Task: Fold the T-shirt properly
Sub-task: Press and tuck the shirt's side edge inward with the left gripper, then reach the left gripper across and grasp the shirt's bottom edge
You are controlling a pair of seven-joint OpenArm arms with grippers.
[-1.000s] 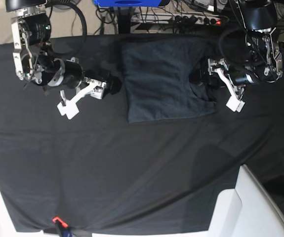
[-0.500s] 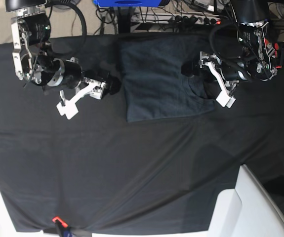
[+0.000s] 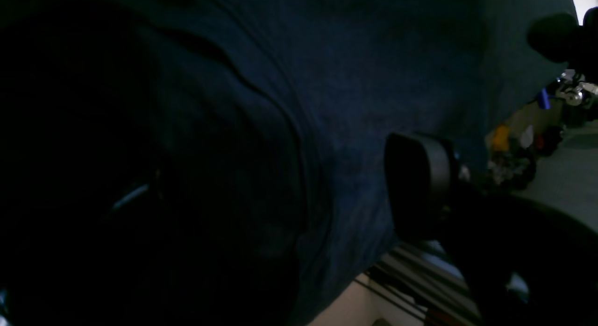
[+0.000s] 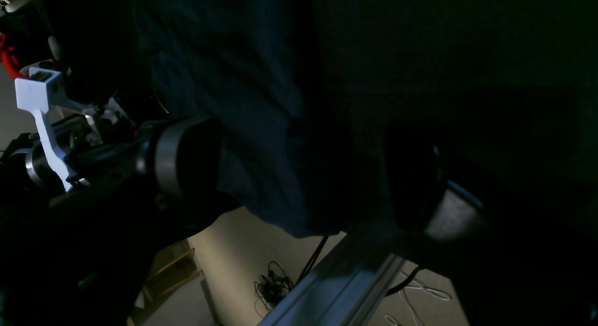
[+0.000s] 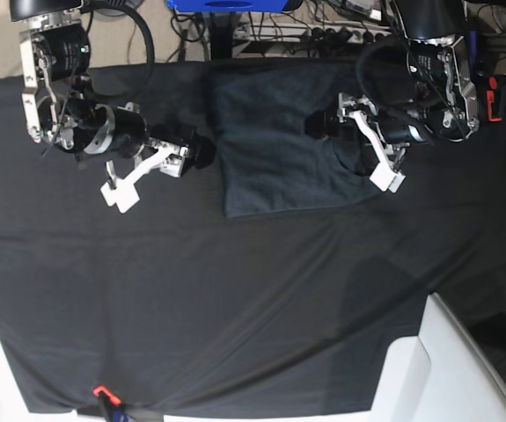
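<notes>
The dark grey T-shirt [image 5: 275, 141] lies folded into a rough rectangle at the back middle of the black tablecloth [image 5: 235, 299]. My left gripper [image 5: 351, 151] rests open on the shirt's right edge, its black pad on the cloth and its white finger toward the shirt's lower right corner. In the left wrist view the T-shirt [image 3: 355, 74] fills the frame behind one dark fingertip [image 3: 416, 186]. My right gripper [image 5: 160, 173] stands open just left of the shirt, holding nothing. In the right wrist view the T-shirt [image 4: 233, 83] shows between that gripper's spread pads [image 4: 187, 162].
Cables and a power strip [image 5: 349, 35] run behind the table's back edge. A blue object [image 5: 226, 5] sits at the back centre. White chair parts [image 5: 446, 369] stand at the front right, and a small red clip [image 5: 100, 390] is at the front edge.
My left arm has swung leftward further in across the shirt's right edge, jaws still wide. The right arm has not moved.
</notes>
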